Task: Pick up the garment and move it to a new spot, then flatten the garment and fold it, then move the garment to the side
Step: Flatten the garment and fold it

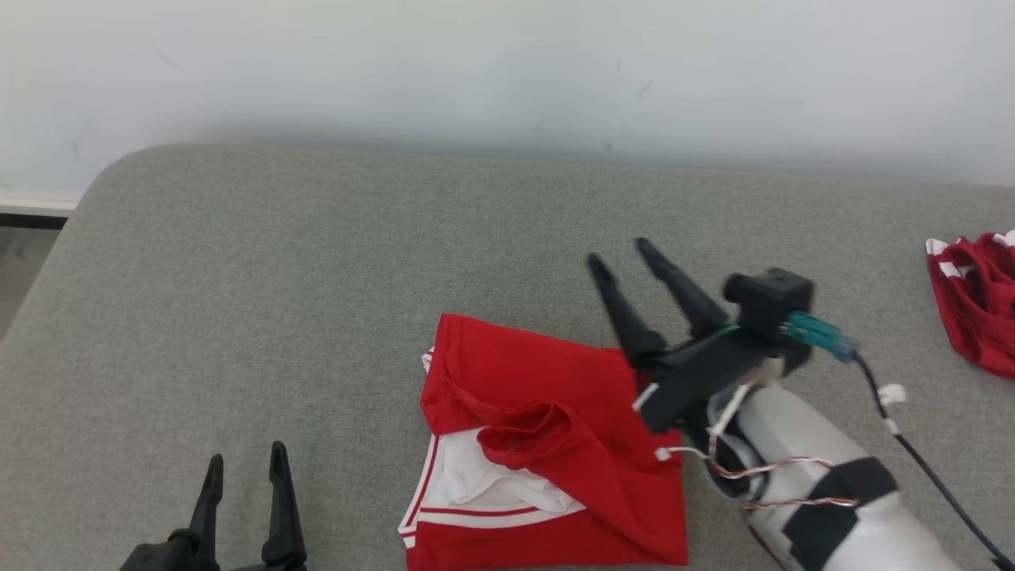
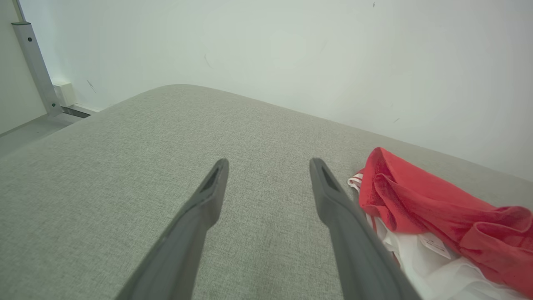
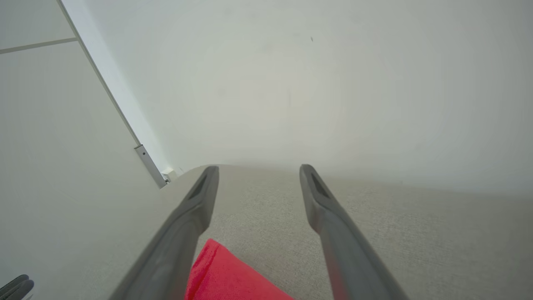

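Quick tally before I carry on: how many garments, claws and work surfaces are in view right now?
Red-and-white garments: 2 (centre garment; edge garment at the far right)
Claws: 2 (left claw, right claw, both open and holding nothing)
Grey padded surface: 1
Total: 5

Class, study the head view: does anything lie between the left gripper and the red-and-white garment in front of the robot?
Nothing visible does. Only bare grey padded surface separates the open left gripper from the garment and its left edge.
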